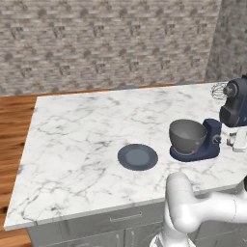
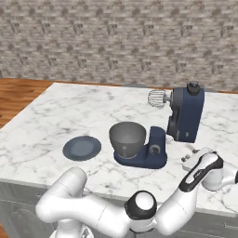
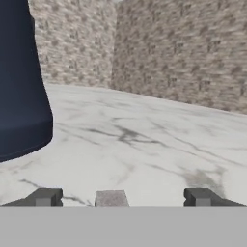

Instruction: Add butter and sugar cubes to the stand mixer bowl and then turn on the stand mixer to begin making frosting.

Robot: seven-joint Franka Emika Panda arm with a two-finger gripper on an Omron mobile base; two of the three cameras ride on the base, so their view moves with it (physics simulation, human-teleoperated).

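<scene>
The navy-blue stand mixer (image 2: 185,116) stands on the marble counter with its head tilted up and its wire whisk (image 2: 157,98) in the air. The grey stand mixer bowl (image 2: 127,137) sits on the mixer's base (image 1: 198,150). My gripper (image 2: 189,159) hangs low over the counter just right of the mixer, jaws open. In the hand view a small greyish-tan sugar cube (image 3: 111,197) lies on the marble between my fingertips (image 3: 44,197), nearer the left one, untouched. The mixer's dark body (image 3: 19,96) rises at the left of that view. The butter is out of view.
A flat dark blue-grey plate (image 1: 138,157) lies bare on the counter left of the mixer. The marble counter (image 1: 82,130) stretches wide to the left. A brick wall (image 1: 106,43) runs behind it. The counter's front edge is close below my arm.
</scene>
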